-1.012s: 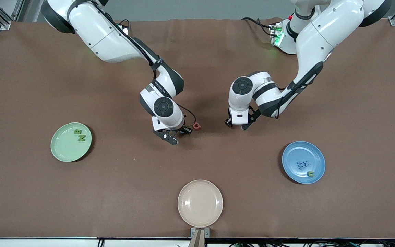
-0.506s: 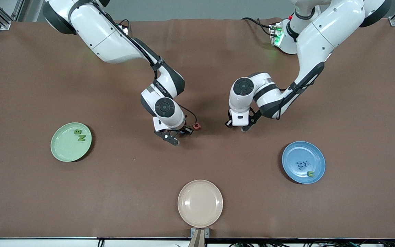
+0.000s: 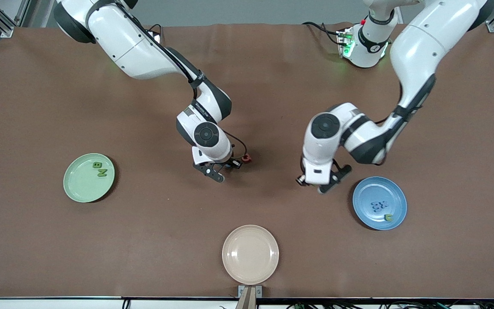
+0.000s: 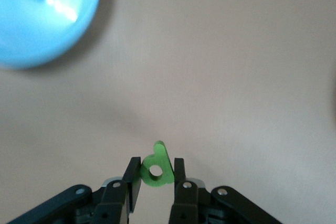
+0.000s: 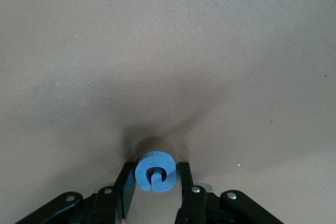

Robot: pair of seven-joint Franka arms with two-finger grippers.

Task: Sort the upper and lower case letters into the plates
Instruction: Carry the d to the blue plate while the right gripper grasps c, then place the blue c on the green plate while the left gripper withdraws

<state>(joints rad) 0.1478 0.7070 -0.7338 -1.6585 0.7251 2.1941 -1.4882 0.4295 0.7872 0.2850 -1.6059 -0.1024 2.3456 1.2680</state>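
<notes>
Left gripper [image 4: 153, 178] pinches a small green letter [image 4: 157, 168], fingers [image 4: 133, 177] pressed on both its sides, over bare table [image 3: 144, 223] just beside the blue plate [image 3: 397, 195]; the wrist housing hides the letter in the front view. Right gripper [image 5: 153, 184] clamps a blue letter [image 5: 154, 171] low at the table's middle; a red piece [image 3: 245, 159] beside it is partly hidden, shape unclear. Blue plate holds dark blue letters [image 3: 377, 207], hard to read, and a green one [image 3: 388, 217]. Pale green plate [image 3: 77, 189], toward the right arm's end, holds two green letters [image 3: 99, 169]. Beige plate [image 3: 250, 254] sits nearest the front camera.
</notes>
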